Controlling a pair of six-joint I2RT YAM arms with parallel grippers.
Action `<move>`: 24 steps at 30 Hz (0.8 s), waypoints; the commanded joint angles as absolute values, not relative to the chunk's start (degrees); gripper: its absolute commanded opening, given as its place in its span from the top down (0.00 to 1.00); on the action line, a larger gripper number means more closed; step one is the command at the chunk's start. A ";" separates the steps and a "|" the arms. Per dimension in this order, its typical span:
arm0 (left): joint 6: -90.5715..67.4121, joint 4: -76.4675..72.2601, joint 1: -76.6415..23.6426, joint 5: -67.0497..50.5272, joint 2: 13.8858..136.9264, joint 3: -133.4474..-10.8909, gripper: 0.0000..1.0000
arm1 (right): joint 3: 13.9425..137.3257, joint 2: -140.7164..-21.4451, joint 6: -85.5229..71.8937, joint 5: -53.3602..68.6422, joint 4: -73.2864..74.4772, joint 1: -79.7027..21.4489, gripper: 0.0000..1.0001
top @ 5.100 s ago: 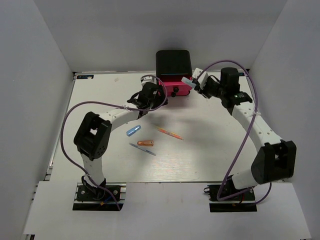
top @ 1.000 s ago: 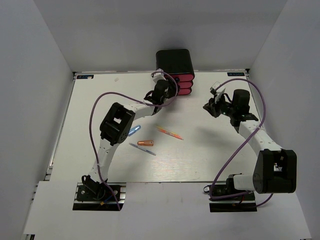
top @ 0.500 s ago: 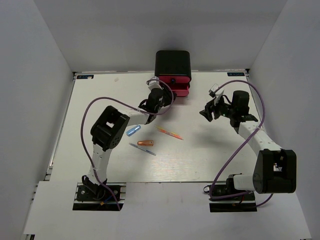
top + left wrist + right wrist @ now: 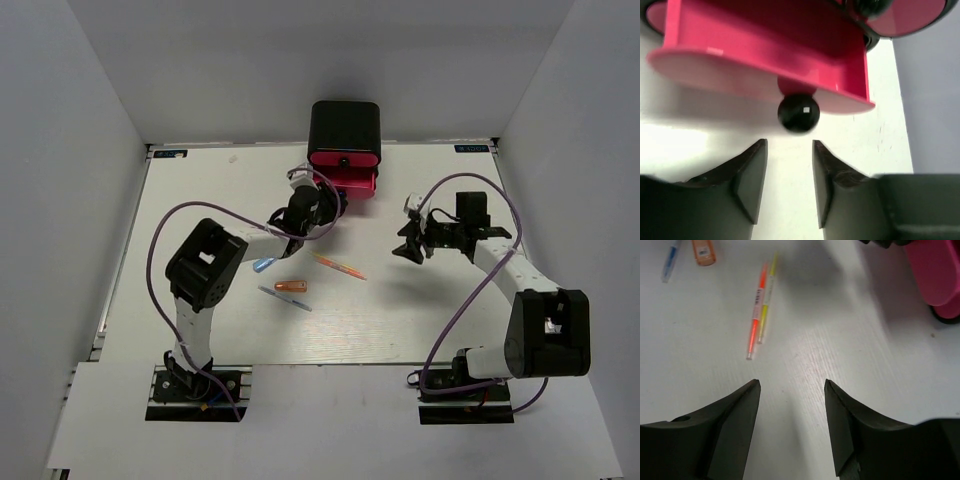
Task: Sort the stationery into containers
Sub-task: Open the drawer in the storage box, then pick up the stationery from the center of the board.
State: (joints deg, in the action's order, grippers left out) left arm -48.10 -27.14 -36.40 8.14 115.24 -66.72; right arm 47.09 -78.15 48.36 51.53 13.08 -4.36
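Observation:
The black cabinet (image 4: pixel 345 125) stands at the far middle with its pink drawers. One lower drawer (image 4: pixel 352 181) is pulled out; it fills the top of the left wrist view (image 4: pixel 765 55), its black knob (image 4: pixel 798 113) just beyond my fingertips. My left gripper (image 4: pixel 318 205) (image 4: pixel 789 150) is open and empty, not touching the knob. My right gripper (image 4: pixel 408 241) (image 4: pixel 792 385) is open and empty above the table. On the table lie a light blue marker (image 4: pixel 265 264), a short orange marker (image 4: pixel 291 286) (image 4: pixel 703 250), a thin blue-grey pen (image 4: pixel 285 298) (image 4: pixel 670 260) and a thin orange-pink pen (image 4: pixel 338 265) (image 4: pixel 759 315).
White walls close in the table (image 4: pixel 430 320) on three sides. Purple cables loop over both arms. The pink drawer (image 4: pixel 935 270) shows at the right wrist view's upper right corner.
The left gripper drew the drawer out toward the near side and now stands open just short of the knob. The right gripper moved nearer, toward the orange-pink pen.

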 commanded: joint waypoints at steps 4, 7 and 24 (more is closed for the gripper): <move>-46.15 -26.81 -36.65 8.00 109.34 -63.28 0.20 | 50.71 -80.68 59.24 54.85 22.59 -7.03 0.40; -44.65 -27.33 -36.65 6.77 108.19 -62.75 0.17 | 51.24 -81.21 59.41 53.97 23.12 -8.61 0.38; -38.85 -4.77 -36.13 14.94 70.24 -37.10 0.72 | 52.90 -87.97 37.46 37.12 9.42 -27.24 0.83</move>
State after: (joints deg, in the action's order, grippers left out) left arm -39.77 -13.06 -36.53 10.96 74.61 -39.09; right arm 49.45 -86.15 44.77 43.24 14.98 -25.10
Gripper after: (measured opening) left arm 0.288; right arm 0.175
